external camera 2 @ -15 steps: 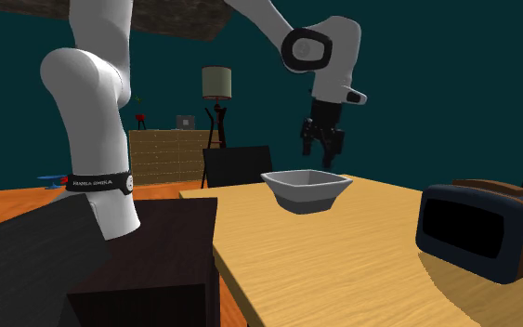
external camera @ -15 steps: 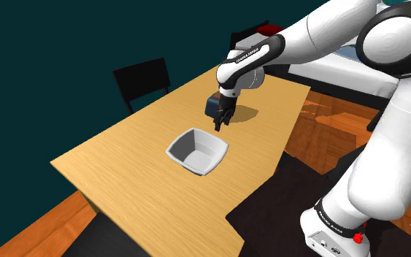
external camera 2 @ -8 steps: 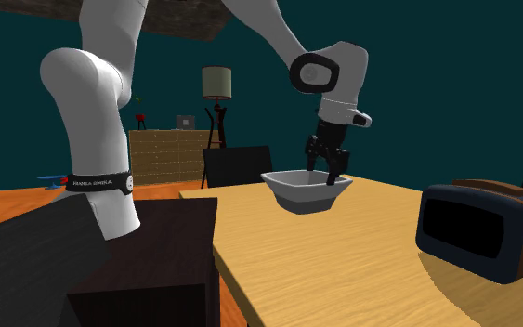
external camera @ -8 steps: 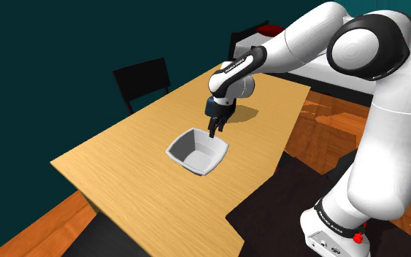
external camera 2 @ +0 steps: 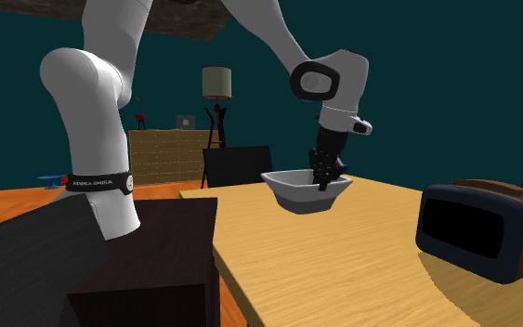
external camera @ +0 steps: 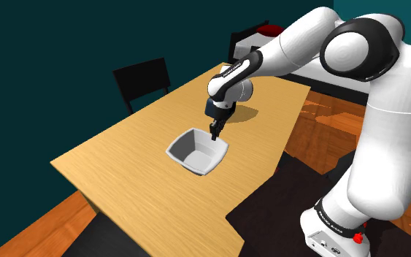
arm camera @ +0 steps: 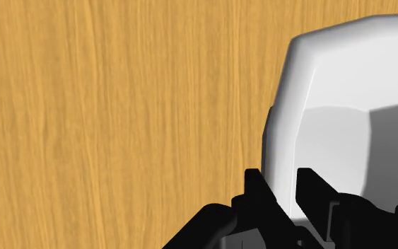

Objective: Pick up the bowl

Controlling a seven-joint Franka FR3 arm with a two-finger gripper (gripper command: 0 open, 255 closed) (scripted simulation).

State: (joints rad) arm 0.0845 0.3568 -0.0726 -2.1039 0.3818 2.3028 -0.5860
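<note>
Your arm is built of glossy white rounded links [external camera: 390,146] joined by dark grey joints with round caps [external camera: 360,51]. A black band with white lettering [external camera: 336,225] circles its foot, and a small red button [external camera: 359,237] sits just beside it. A second black lettered collar [external camera: 234,71] wraps the forearm. Your all-black two-finger gripper [external camera: 213,134] has blocky, square-tipped fingers [arm camera: 257,187].

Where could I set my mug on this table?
Free: the bare table from the bowl to the end at the shoulder view's left. Crowded: the bowl's other side, with the pincer on its rim and the dark box beyond.
</note>
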